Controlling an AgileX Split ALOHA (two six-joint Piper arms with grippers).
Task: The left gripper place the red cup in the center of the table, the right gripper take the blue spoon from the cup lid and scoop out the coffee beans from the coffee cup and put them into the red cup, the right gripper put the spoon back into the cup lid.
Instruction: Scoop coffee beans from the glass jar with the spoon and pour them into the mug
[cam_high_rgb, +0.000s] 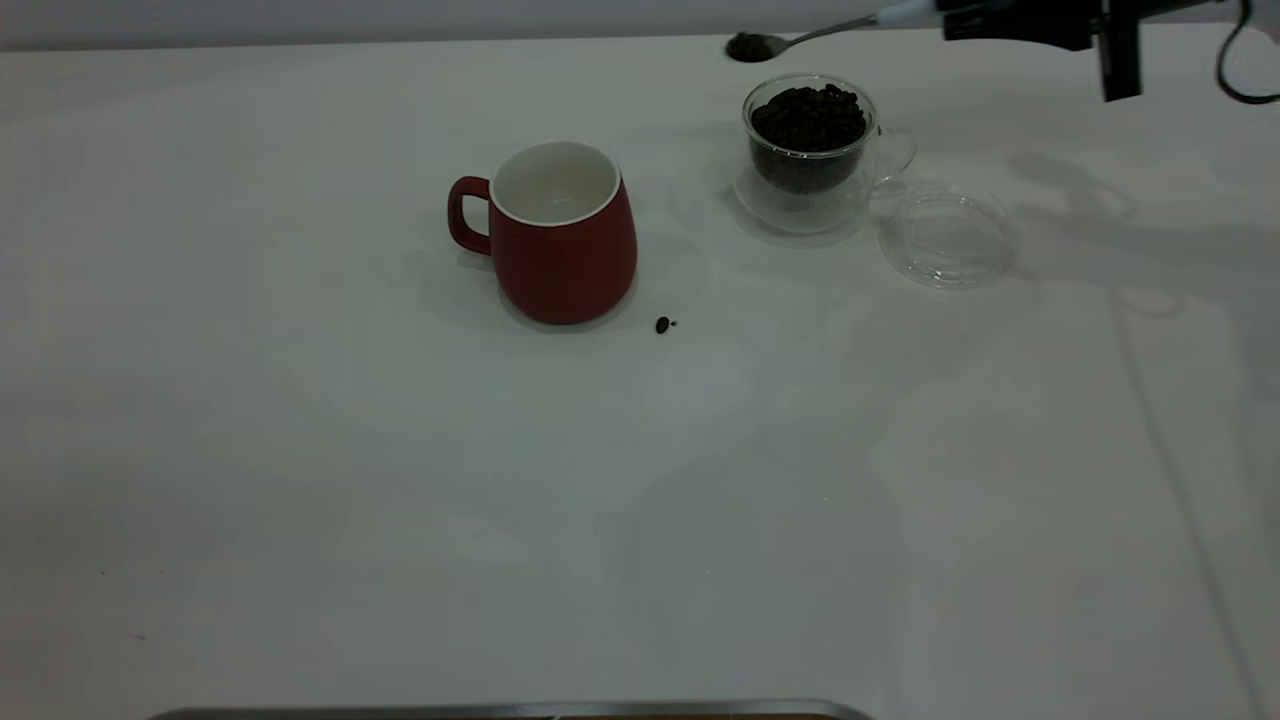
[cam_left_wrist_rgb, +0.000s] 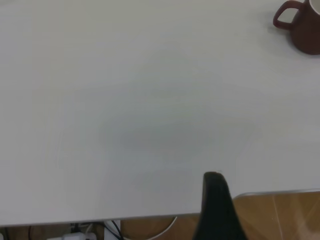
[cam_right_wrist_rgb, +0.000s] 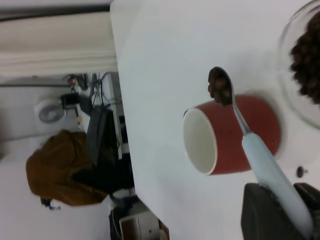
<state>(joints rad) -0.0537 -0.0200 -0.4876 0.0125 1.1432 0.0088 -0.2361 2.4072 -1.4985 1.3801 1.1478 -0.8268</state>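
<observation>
The red cup (cam_high_rgb: 560, 235) stands upright near the table's (cam_high_rgb: 300, 450) middle, handle to the left, white inside showing no beans. My right gripper (cam_high_rgb: 965, 20) is shut on the blue spoon's (cam_high_rgb: 835, 32) pale handle, high at the back right. The spoon's bowl carries a heap of coffee beans (cam_high_rgb: 750, 47) in the air, up and left of the coffee cup (cam_high_rgb: 810, 150), which is full of beans. In the right wrist view the gripper (cam_right_wrist_rgb: 285, 196) holds the spoon (cam_right_wrist_rgb: 265, 165) with its loaded bowl (cam_right_wrist_rgb: 220, 86) not yet over the red cup (cam_right_wrist_rgb: 235, 135). The cup lid (cam_high_rgb: 947, 238) lies bare.
One loose bean (cam_high_rgb: 662, 324) lies on the table just right of the red cup. My left gripper (cam_left_wrist_rgb: 216, 207) is parked over the table's edge, far from the red cup (cam_left_wrist_rgb: 302, 27). A grey strip (cam_high_rgb: 520, 711) runs along the front edge.
</observation>
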